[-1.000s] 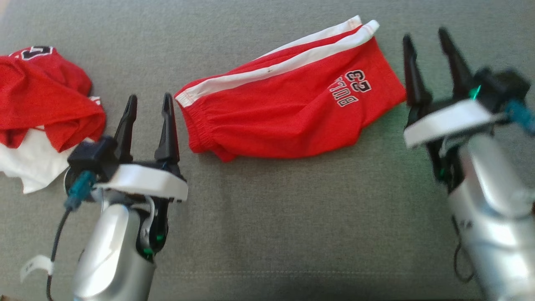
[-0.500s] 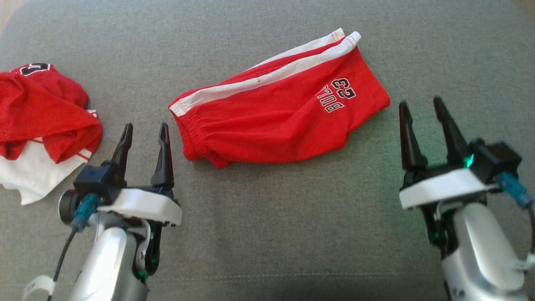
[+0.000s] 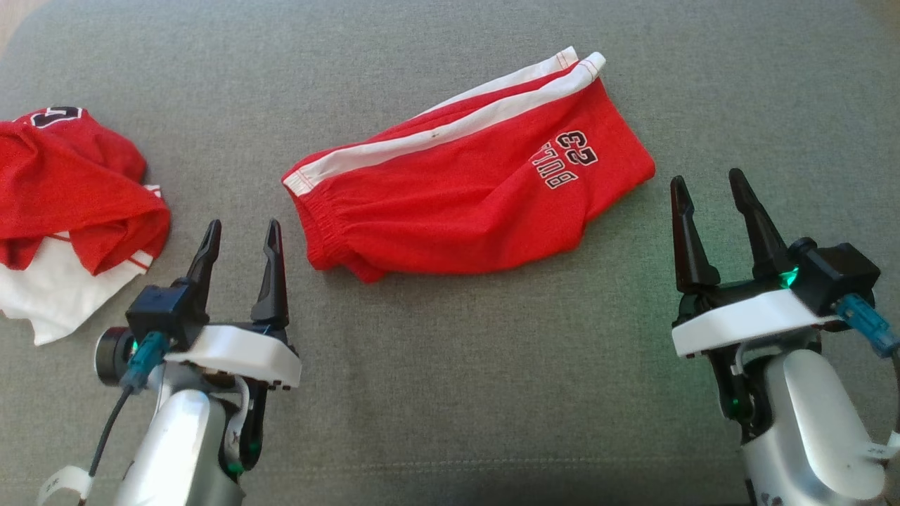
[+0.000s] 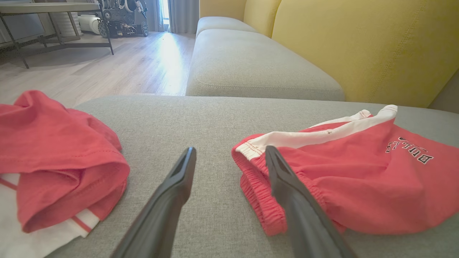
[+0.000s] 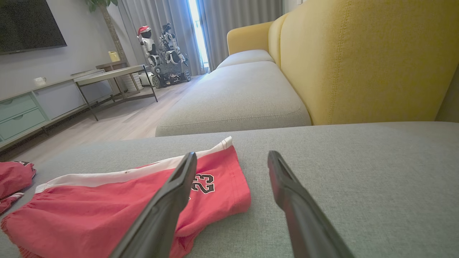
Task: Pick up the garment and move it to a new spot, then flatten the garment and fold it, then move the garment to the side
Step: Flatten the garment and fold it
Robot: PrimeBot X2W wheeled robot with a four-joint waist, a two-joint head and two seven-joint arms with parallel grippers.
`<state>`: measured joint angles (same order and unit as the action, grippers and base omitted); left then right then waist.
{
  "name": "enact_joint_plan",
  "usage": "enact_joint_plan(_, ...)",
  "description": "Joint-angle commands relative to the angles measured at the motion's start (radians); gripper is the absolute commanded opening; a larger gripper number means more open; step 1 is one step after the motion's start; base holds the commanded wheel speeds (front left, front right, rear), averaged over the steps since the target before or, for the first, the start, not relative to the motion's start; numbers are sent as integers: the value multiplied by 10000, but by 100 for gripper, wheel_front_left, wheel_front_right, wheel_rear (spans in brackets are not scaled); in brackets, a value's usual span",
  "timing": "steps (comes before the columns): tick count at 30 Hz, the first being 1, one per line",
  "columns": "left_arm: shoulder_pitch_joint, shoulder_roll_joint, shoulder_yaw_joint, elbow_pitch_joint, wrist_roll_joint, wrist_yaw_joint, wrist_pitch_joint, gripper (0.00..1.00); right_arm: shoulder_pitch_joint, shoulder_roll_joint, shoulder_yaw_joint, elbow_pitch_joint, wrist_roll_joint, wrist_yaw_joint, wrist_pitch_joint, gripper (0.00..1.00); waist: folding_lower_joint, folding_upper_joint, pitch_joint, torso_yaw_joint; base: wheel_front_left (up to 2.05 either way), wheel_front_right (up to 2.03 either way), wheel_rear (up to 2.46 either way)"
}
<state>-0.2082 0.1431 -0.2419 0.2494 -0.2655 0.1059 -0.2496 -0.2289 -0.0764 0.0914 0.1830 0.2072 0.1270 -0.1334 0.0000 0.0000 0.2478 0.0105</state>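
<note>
Left gripper [image 3: 241, 223] and right gripper [image 3: 706, 177] were both spread and empty, drawn back from either end of the red shorts [image 3: 464, 197]. Shorts lay released mid-cushion [image 3: 450, 393], apparently folded. Judged: the move aside remained.

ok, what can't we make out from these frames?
Crumpled red-and-white garment: cut off by the head view's left edge.
Shorts: underside hidden by the top layer, all views.
Shorts' lettering: right wrist view, partly behind a finger of the right gripper.
Distant robot: right wrist view, too small for detail.
</note>
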Motion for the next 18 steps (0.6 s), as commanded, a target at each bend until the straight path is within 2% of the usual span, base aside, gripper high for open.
enact_joint_plan(1, -334, 229, 335, -285, 72, 63, -121, 100, -38, 80, 192, -400, -48, 37, 34, 100, 0, 0, 9, 0, 0, 0, 0)
enact_joint_plan(11, -408, 283, 298, -282, 55, 107, -122, 100, -300, 63, 152, -259, 18, 37, 207, 100, 0, 0, 97, -17, 0, 0, 0)
enact_joint_plan(18, -882, 230, 69, -387, 144, 13, -115, 100, -1774, -427, 217, 1148, 314, 37, 729, 100, 0, 0, 686, 243, 0, 0, 0)
